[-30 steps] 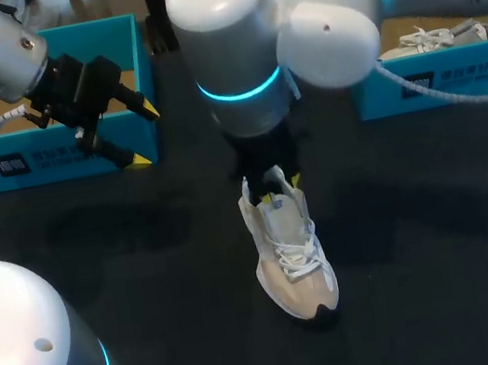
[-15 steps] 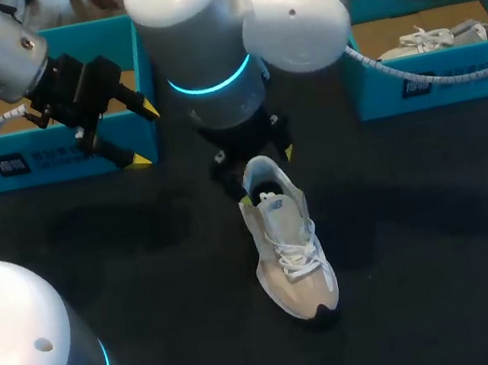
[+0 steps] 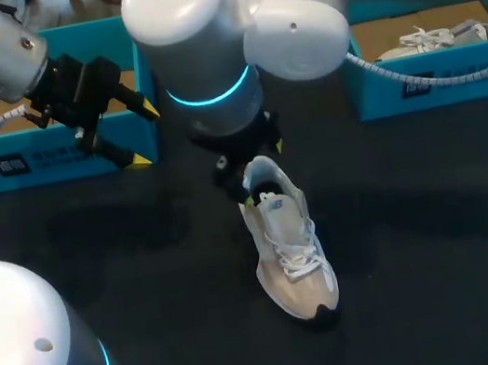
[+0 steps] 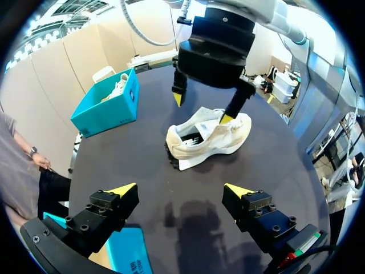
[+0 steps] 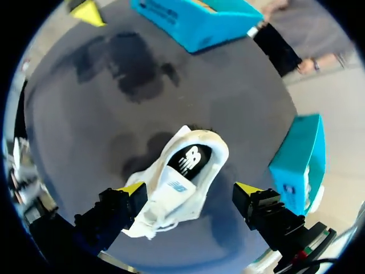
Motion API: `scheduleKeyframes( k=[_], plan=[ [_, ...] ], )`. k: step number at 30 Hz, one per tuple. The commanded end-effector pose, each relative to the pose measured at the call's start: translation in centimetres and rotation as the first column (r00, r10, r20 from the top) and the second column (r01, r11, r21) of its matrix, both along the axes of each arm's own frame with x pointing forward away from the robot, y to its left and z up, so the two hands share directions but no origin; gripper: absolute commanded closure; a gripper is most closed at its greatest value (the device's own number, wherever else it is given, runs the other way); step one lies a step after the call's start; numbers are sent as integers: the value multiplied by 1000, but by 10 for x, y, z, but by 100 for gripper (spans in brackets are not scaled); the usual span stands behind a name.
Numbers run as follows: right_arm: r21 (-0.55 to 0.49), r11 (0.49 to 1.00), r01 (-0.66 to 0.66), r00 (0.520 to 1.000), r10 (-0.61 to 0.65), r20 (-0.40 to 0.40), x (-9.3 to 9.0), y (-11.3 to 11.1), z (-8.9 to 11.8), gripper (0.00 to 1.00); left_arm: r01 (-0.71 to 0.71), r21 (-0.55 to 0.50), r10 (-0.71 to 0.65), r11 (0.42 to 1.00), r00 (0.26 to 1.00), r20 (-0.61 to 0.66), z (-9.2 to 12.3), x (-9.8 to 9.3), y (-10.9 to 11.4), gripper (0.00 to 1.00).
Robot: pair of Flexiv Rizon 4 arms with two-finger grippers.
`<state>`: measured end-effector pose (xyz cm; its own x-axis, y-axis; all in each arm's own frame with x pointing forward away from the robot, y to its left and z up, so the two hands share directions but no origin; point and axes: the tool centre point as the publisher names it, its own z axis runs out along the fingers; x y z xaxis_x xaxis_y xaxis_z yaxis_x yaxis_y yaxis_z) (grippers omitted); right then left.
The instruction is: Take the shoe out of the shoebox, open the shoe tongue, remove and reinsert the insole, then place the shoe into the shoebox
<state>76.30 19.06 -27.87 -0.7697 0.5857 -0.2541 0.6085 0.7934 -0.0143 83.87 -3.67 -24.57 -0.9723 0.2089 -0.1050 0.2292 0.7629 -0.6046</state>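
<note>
Shoe (image 3: 288, 245) sits on your table (image 3: 144, 257); your right gripper (image 5: 190, 187) hangs spread over its heel, left gripper (image 4: 179, 188) spread near the shoebox (image 3: 78, 155).

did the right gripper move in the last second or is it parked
Yes. The right gripper has risen a little and opened, and its fingers now straddle the heel from above. The shoe has stayed put.

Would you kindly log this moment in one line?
shoe: on table | right gripper: open, over shoe opening | left gripper: open, by left shoebox
</note>
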Motion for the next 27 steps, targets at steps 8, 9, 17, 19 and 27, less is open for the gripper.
scheduleKeyframes(
  k=[8,9,17,19,27],
  plan=[
    [19,826,-563,822,563,-89,25,-2,10,0,-1,4,1,1000,1000,2,1,-1,0,0],
    [26,812,-584,807,583,-95,27,-1,8,0,-1,4,1,1000,1000,2,1,-1,0,0],
    [44,737,-674,731,675,-98,55,1,-11,0,-1,4,1,1000,1000,2,1,-1,0,0],
    [48,720,-692,714,693,-100,60,0,-17,0,-1,4,1,1000,1000,2,1,-1,0,0],
    [48,712,-700,705,700,-111,74,-3,-43,0,-1,4,1,1000,1000,2,1,-1,0,0]
  ],
)
